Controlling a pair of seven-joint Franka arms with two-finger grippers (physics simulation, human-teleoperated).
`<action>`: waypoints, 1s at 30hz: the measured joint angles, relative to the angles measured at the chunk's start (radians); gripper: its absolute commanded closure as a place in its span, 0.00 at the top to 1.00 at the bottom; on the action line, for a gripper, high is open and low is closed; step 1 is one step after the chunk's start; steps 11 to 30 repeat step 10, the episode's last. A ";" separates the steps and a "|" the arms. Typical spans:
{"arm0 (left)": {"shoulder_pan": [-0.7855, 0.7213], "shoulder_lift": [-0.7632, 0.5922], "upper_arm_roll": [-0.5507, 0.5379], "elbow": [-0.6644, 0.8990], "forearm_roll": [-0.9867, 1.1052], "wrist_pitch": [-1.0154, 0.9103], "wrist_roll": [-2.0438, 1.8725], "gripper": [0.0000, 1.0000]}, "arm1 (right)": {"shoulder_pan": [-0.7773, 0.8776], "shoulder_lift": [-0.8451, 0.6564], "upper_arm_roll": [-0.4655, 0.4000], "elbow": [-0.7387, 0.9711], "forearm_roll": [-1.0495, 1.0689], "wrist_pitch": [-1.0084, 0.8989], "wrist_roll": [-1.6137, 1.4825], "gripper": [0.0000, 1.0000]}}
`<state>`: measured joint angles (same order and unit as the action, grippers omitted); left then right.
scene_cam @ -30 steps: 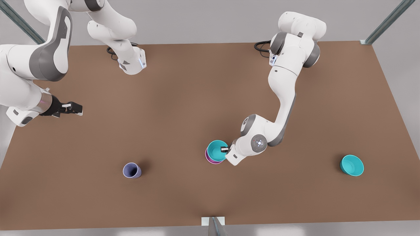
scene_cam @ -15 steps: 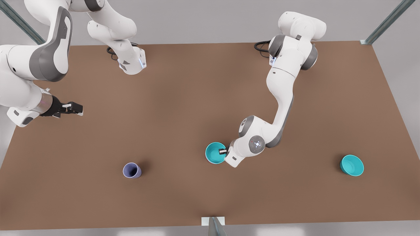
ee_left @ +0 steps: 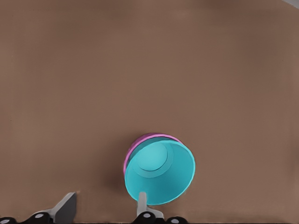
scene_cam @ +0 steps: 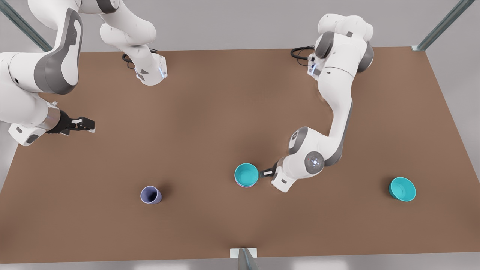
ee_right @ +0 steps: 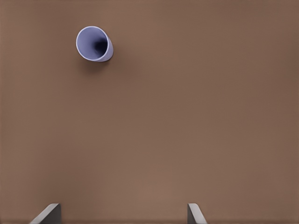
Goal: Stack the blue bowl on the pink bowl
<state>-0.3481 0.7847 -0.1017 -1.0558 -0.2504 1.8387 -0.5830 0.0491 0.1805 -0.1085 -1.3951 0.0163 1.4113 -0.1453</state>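
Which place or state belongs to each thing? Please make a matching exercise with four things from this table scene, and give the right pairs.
Things:
1. blue bowl
2. pink bowl
3. purple cup
4. second teal bowl

Places or states:
A. alone near the front view's right edge of the table
B. nested inside another bowl, next to the open left gripper
C. underneath, with just its rim showing
D. standing toward the front view's left, ahead of the open right gripper, which waits

Pairs: 1-B, 2-C, 3-D, 4-A
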 measured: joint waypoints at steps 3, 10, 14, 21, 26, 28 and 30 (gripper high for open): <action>0.091 -0.205 0.000 0.002 0.091 -0.202 -0.005 1.00 | 0.000 0.000 0.000 0.001 0.000 0.001 -0.001 1.00; 0.114 -0.535 0.014 -0.254 0.267 -0.440 0.101 1.00 | 0.000 0.001 0.000 0.002 0.000 0.004 -0.002 1.00; 0.114 -0.535 0.014 -0.254 0.267 -0.440 0.101 1.00 | 0.000 0.001 0.000 0.002 0.000 0.004 -0.002 1.00; 0.114 -0.535 0.014 -0.254 0.267 -0.440 0.101 1.00 | 0.000 0.001 0.000 0.002 0.000 0.004 -0.002 1.00; 0.114 -0.535 0.014 -0.254 0.267 -0.440 0.101 1.00 | 0.000 0.001 0.000 0.002 0.000 0.004 -0.002 1.00; 0.114 -0.535 0.014 -0.254 0.267 -0.440 0.101 1.00 | 0.000 0.001 0.000 0.002 0.000 0.004 -0.002 1.00; 0.114 -0.535 0.014 -0.254 0.267 -0.440 0.101 1.00 | 0.000 0.001 0.000 0.002 0.000 0.004 -0.002 1.00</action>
